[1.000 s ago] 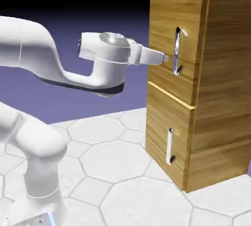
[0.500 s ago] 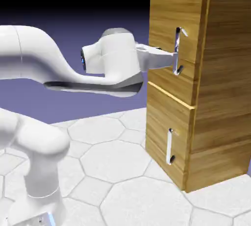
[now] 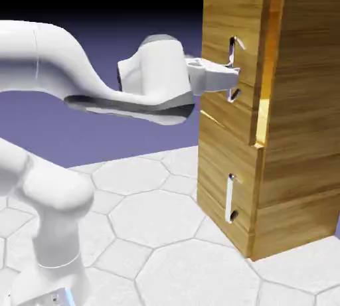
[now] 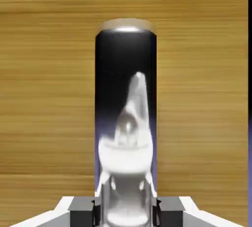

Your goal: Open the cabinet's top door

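One arm, one gripper, one cabinet at right with two doors, two silver handles. Jaws clamped on top handle; hand view shows bar between fingertips. Versus a second ago: jaws were already at handle; top door now swung slightly ajar. Bottom door shut.

A white floor of large hexagonal tiles spreads across the lower part of the exterior view — thin grey seams between them. Behind it hangs a plain blue-violet backdrop, darkening to near-black at the top.
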Tool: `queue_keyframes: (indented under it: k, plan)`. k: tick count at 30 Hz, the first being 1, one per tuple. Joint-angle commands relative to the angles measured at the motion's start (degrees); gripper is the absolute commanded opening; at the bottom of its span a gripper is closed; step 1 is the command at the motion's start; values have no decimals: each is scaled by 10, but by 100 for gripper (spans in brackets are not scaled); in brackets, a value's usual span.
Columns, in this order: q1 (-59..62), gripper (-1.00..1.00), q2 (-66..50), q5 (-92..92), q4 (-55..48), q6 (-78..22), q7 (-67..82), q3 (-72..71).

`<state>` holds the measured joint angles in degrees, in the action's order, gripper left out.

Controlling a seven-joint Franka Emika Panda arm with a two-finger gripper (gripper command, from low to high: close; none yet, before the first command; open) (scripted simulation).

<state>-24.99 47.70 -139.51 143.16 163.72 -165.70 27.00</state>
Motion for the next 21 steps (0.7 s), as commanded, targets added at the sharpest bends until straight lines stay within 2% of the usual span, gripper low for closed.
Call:
queue_keyframes:
  k: [1, 15, 21]
  plan:
    - [21, -100, 2, 11, 7, -2, -2, -19]
    - [311, -100, 70, 202, 80, 34, 1, -279]
    - [380, -100, 129, 349, 119, 37, 87, -349]
